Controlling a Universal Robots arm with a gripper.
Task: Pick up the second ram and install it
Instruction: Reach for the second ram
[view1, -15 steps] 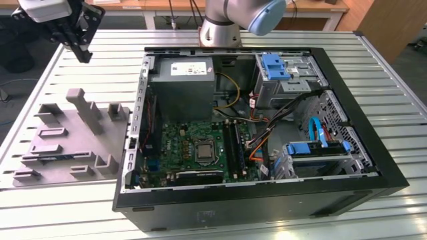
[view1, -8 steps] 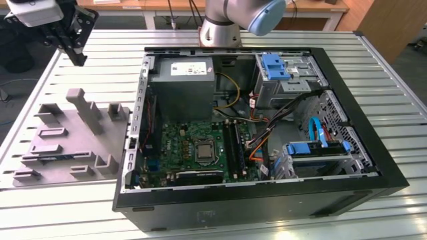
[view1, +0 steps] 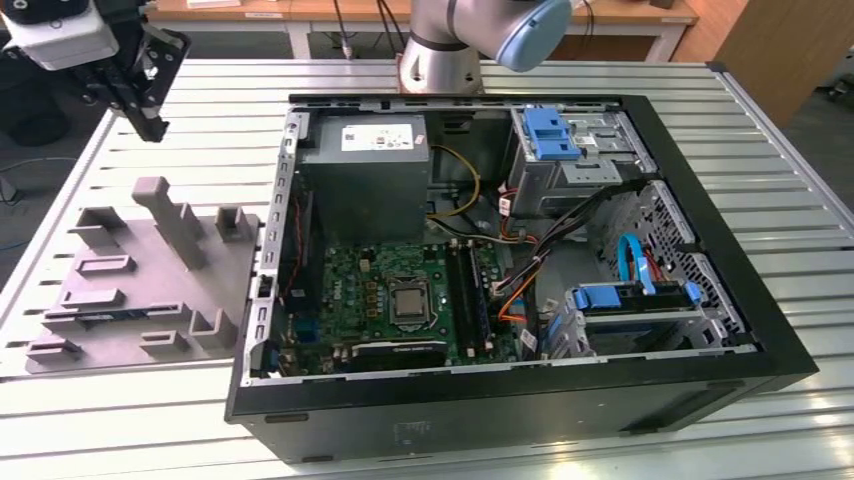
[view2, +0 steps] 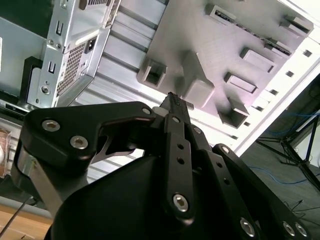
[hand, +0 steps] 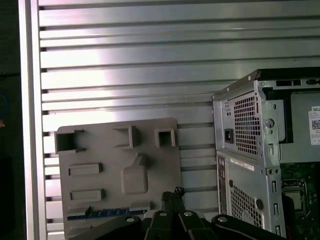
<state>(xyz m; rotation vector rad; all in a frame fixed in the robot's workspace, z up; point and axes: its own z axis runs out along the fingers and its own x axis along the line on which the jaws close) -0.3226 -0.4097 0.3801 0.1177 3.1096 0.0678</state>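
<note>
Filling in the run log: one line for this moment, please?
gripper: shut, empty, raised near fixture | ram: lying in fixture slot, untouched | case: open

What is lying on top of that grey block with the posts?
The second ram, a thin blue-green stick, lies in a slot near one edge of the grey block. In the first wrist view the gripper covers part of it, and its underside is hidden.

Bright, even light, probably from overhead. You get glare bands across the bench slats in the first wrist view; in the second wrist view one corner blows out white. Soft shadows beside the fixture block posts. Case interior dim.
</note>
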